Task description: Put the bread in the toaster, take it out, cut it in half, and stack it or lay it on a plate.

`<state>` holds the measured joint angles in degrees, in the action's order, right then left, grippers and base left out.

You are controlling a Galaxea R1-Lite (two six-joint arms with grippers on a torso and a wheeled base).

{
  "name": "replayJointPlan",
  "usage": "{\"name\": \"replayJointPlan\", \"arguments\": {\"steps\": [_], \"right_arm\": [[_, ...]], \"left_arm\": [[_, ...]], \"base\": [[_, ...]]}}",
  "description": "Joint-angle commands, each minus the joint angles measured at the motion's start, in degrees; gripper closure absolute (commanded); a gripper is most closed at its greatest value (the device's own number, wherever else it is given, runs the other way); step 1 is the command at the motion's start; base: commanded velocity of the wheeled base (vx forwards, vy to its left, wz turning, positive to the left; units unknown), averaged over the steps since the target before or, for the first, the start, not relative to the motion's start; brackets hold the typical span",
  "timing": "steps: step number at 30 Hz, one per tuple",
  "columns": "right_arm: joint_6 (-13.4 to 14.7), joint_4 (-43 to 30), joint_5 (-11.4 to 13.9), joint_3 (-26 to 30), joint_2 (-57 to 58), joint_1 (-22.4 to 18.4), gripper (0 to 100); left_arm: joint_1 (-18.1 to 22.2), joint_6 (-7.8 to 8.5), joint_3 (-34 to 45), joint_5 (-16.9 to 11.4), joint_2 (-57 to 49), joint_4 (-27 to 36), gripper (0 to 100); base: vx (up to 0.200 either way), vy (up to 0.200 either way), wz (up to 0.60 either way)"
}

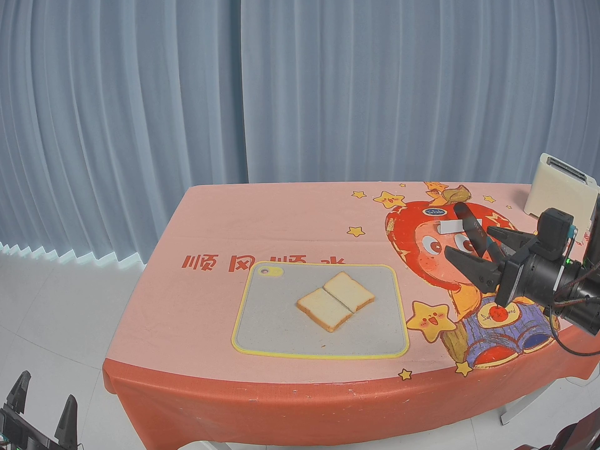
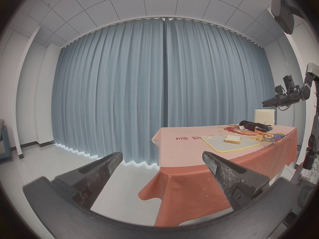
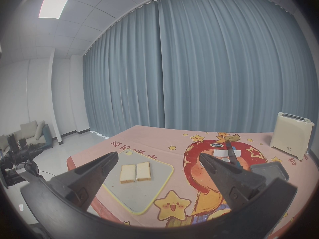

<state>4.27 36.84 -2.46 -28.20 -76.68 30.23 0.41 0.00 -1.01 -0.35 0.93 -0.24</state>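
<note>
Head view: bread halves (image 1: 335,300) lie touching on the cutting board (image 1: 375,326); right hand (image 1: 469,241) released above bench (image 1: 250,220); left hand (image 1: 47,387) released.

the cream box-shaped toaster (image 1: 559,189) runs off the head view's right edge. the black-handled knife (image 1: 467,219) with its black blade lies partly behind the right claw (image 1: 469,240). the left claw (image 1: 47,389) is cut by that view's bottom edge. in the right wrist view a claw finger covers one corner of the dark grey tray (image 3: 272,170). in the left wrist view the sliced white bread (image 2: 232,139) is too small to show its cut
</note>
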Motion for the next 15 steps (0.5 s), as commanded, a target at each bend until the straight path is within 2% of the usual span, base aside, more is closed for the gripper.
{"name": "replayJointPlan", "arguments": {"steps": [1, 6, 11, 15], "right_arm": [[0.66, -2.74, 0.18, -3.88, -3.39, 0.00, 0], [0.66, -4.23, -0.44, -3.18, -3.04, 0.53, 0], [0.66, -9.07, -0.61, -4.50, -2.33, -0.17, 0], [0.66, -13.90, -1.67, -6.43, -2.51, 0.79, 0]], "left_arm": [[0.02, 0.00, 1.01, 0.00, -0.93, -0.02, 0], [0.02, 0.00, 1.01, 0.00, -0.93, -0.02, 0], [0.02, 0.00, 1.01, 0.00, -0.93, -0.02, 0], [0.02, 0.00, 1.01, 0.00, -0.93, -0.02, 0]], "base": [[0.000, 0.000, 0.00], [0.000, 0.000, 0.00], [0.000, 0.000, 0.00], [0.000, 0.000, 0.00]]}}
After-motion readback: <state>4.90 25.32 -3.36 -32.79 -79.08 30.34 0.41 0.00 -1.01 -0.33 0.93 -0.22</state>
